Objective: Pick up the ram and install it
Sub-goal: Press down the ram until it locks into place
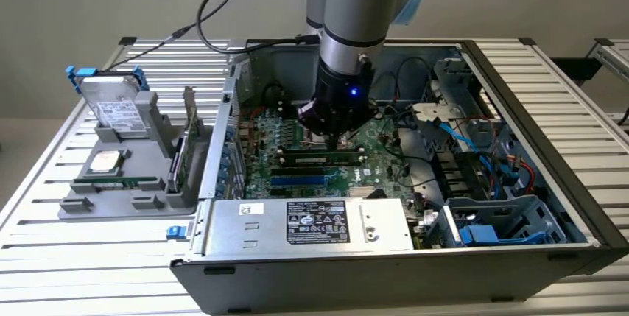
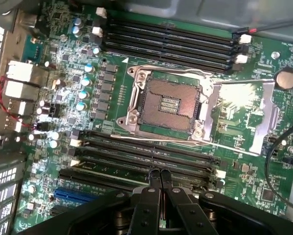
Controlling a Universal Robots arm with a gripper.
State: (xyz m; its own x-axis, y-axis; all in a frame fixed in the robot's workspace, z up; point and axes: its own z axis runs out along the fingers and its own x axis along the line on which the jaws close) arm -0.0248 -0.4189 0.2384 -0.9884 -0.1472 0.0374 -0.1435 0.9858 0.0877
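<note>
My gripper (image 2: 160, 174) has its jaws pressed together, empty, tips down over the black memory slots (image 2: 146, 156). In the exterior view the ram (image 1: 317, 158) lies seated in a slot at six o'clock of my gripper (image 1: 339, 138), green with dark chips. The wrist view gives the bare CPU socket (image 2: 167, 104) at twelve o'clock of my tips, which my arm hides from outside. The computer case (image 1: 393, 272) walls stand well apart from me.
</note>
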